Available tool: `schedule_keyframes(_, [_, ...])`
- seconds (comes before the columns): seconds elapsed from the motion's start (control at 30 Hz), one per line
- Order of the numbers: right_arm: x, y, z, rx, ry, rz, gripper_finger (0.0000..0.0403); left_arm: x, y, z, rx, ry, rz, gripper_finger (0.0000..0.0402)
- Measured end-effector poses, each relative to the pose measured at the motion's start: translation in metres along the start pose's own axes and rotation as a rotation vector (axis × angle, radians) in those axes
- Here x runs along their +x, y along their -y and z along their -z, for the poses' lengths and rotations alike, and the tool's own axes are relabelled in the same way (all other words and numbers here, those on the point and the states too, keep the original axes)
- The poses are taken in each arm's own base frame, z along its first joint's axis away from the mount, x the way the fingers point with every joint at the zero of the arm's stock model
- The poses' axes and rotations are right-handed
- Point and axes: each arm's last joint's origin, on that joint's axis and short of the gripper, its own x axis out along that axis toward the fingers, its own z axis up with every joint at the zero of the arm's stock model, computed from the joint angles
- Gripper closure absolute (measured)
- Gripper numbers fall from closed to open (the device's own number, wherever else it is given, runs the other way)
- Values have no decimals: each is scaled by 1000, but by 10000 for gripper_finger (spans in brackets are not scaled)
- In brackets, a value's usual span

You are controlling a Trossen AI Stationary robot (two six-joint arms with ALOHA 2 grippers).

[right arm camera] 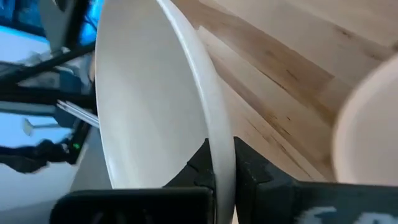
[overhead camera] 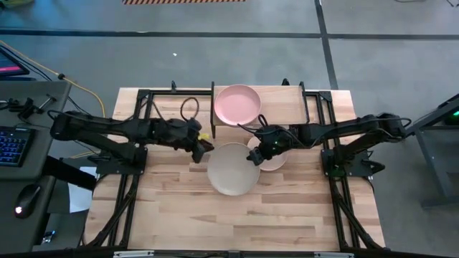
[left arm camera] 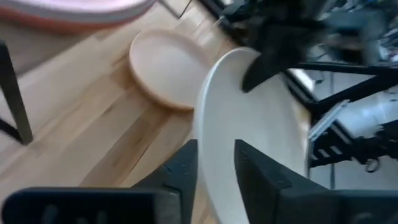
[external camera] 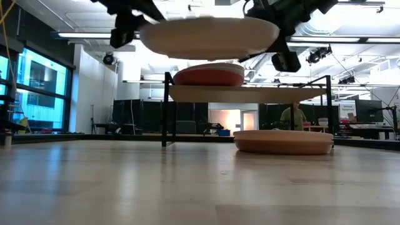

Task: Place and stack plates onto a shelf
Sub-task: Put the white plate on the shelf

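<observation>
Carrying a cream plate (overhead camera: 231,168) in the right hand, held level in the air above the surface (overhead camera: 172,215), just in front of the shelf (overhead camera: 287,97). Left hand (overhead camera: 204,146) releasing the plate's left rim, fingers (left arm camera: 186,168) opening at its edge; right hand (overhead camera: 256,153) pinching the right rim, fingers (right arm camera: 208,165) tight against the edge. Both arms reaching inward from opposite sides, stretched low toward the middle. Already sitting on the shelf's left half: a pink plate (overhead camera: 237,104) over what looks like a red one (external camera: 208,76). Lying on the surface beside the shelf: a peach plate (overhead camera: 275,161), partly under the right arm. Likely next: left hand letting go fully, right hand lowering the cream plate onto the peach plate.
</observation>
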Motion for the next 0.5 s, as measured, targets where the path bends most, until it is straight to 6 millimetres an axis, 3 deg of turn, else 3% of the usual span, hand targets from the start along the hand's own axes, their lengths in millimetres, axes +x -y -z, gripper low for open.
schedule_keyframes(0.2, [-28, 11, 0, -32, -32, 90, 400, -40, -2, -14, 12, 112, 75, 262])
schedule_keyframes(0.5, [-108, 25, 11, -42, 103, 224, 402, -112, -4, -26, 145, 429, 119, 252])
